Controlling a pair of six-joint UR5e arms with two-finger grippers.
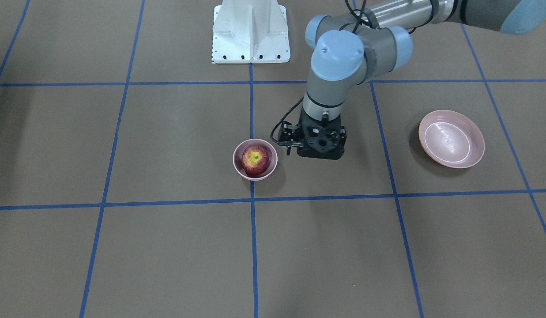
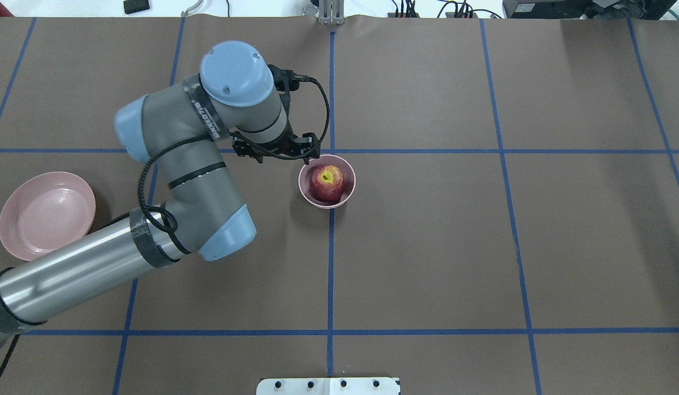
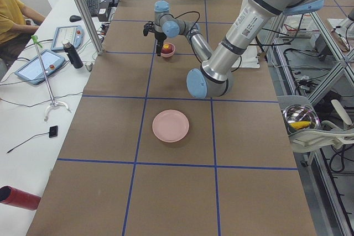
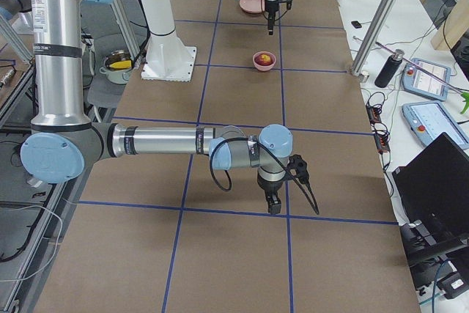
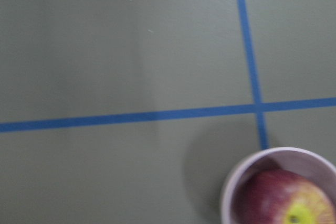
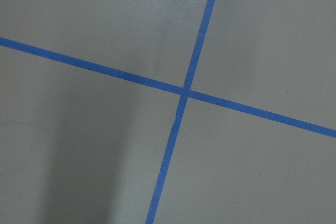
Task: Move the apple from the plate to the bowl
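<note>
The apple [image 1: 255,160] is sitting in the bowl [image 1: 235,164], stem dimple turned upward and showing its yellow-green patch. The bowl is standing on a blue tape line [image 1: 251,110] of the brown table [image 1: 167,132], near a crossing of two lines. The plate [image 1: 451,139] is lying well apart from it, toward the robot's left, and is holding nothing.

The left gripper [image 1: 321,143] is hanging beside the bowl, on the side toward the plate, pointing down and touching neither bowl nor apple. Its wrist is covering the fingers from above, and its own camera is showing only the table, the tape lines and the bowl with the apple in a lower corner, so I cannot tell whether the claw is released or clenched.

The right gripper [image 4: 273,207] is showing only in the side view from the robot's right, pointing down over the table far from bowl and plate; its claw state cannot be told either.

A dark band [image 2: 207,118] around the left arm is carrying pale lettering, and a white label [image 3: 241,23] is sticking to its upper section; both are too small to read.
</note>
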